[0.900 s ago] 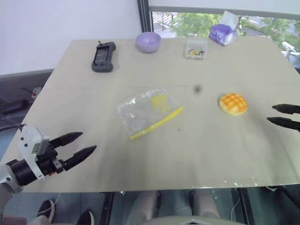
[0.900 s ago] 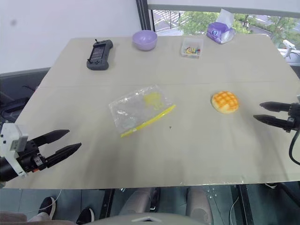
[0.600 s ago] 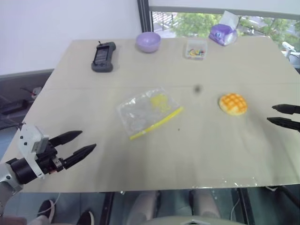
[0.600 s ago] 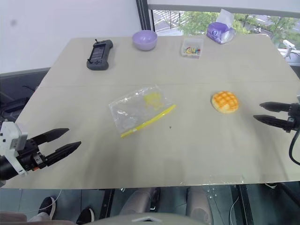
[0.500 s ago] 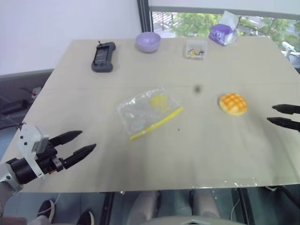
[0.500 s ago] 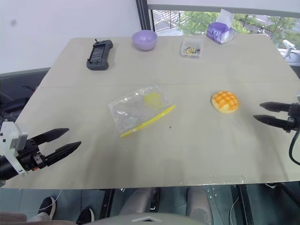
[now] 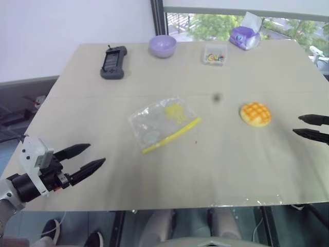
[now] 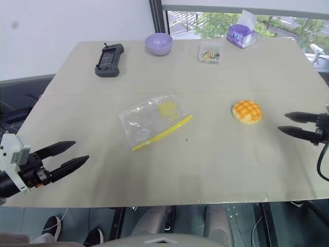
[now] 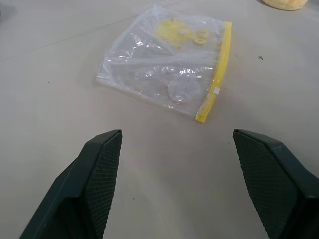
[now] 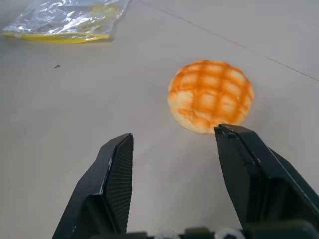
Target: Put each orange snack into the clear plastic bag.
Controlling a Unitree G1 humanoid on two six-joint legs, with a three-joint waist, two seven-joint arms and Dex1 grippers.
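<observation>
Two end effectors apart and empty, left [image 7: 89, 158], right [image 7: 311, 127] cut off, orange snack [image 7: 255, 113] outside clear plastic bag [image 7: 162, 123]

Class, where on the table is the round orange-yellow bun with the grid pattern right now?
In the head views the round orange-yellow bun lies on the beige table's right side, between the crinkly clear zip bag and the open right gripper, touching neither.

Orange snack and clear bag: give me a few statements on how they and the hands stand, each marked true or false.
1. The orange snack lies on the table, outside the clear plastic bag. True.
2. The right hand grips the snack. False: it is open, short of the snack.
3. The left hand is open and holds nothing. True.
4. The bag's yellow seal strip is pinched by the left hand. False: the bag lies untouched on the table.
</observation>
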